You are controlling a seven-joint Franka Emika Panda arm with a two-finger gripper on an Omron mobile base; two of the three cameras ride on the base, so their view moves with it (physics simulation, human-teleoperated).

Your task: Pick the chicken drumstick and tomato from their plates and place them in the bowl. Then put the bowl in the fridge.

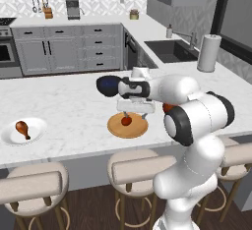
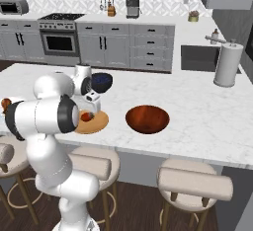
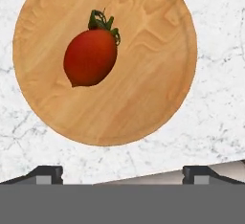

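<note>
One tomato [image 3: 90, 58] is lying on the wooden plate [image 3: 143, 98] w/ its green stem on, near the counter [image 1: 74, 111] front edge. Pincer [image 3: 122, 174] is hovering right above it, jaws spread wide, gripping nothing. Drumstick [image 1: 22, 129] is sitting on the white plate [image 1: 37, 130] well to the left. Reddish-brown bowl [image 2: 147, 118] is resting just right of the wooden plate.

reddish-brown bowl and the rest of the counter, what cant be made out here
- Reddish-brown bowl: in the left base view only a sliver of rim shows; the arm's elbow covers the rest.
- Tomato: in the right base view in plain sight just right of the arm.
- Chicken drumstick: small in the left base view; surface detail unreadable.
- Items on the far wall shelf: too small to identify.
</note>
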